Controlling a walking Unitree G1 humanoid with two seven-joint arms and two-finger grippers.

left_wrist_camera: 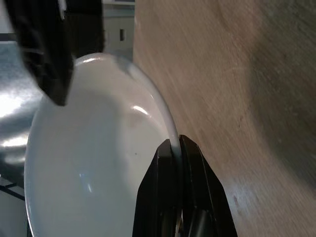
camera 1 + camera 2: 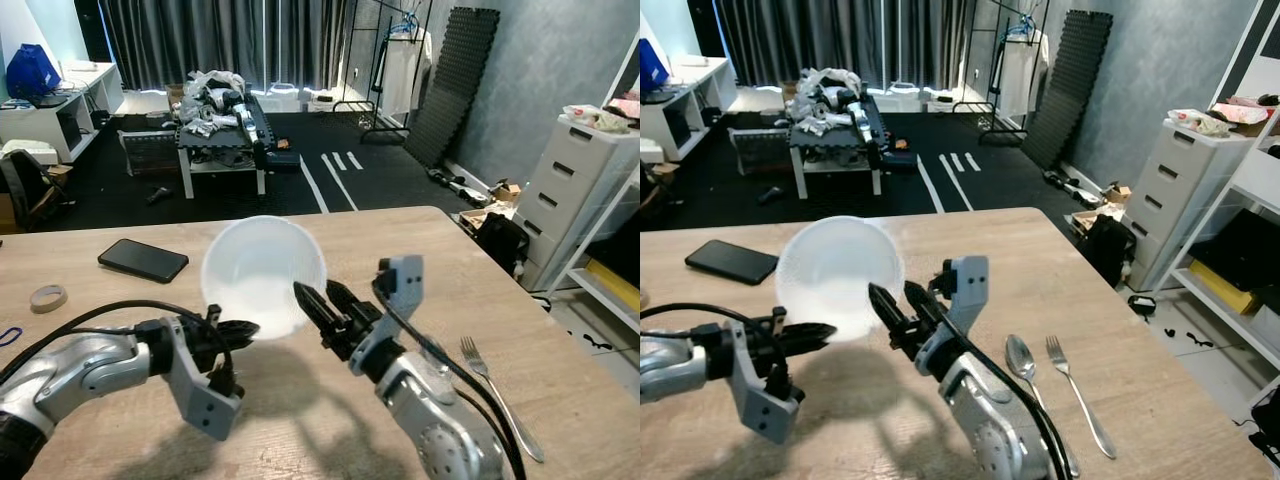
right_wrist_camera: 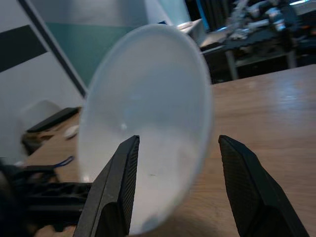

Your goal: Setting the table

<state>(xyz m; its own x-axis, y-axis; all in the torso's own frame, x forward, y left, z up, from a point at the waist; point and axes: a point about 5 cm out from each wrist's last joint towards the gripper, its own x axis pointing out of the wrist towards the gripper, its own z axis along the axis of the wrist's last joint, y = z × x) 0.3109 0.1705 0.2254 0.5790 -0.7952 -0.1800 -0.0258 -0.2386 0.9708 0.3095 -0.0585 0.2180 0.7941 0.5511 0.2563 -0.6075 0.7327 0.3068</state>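
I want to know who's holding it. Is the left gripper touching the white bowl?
Touching. In the left wrist view the left gripper has its jaws shut on the rim of the white bowl, with the thin edge pinched between them.

**Four cameras on one bowl**

Both head views look forward and down over the wooden surface toward the room beyond; the right eye sits slightly to the side. The left wrist view peers along its gripper, very close to the white bowl, perhaps from below. The right wrist view faces the same bowl between spread fingers.
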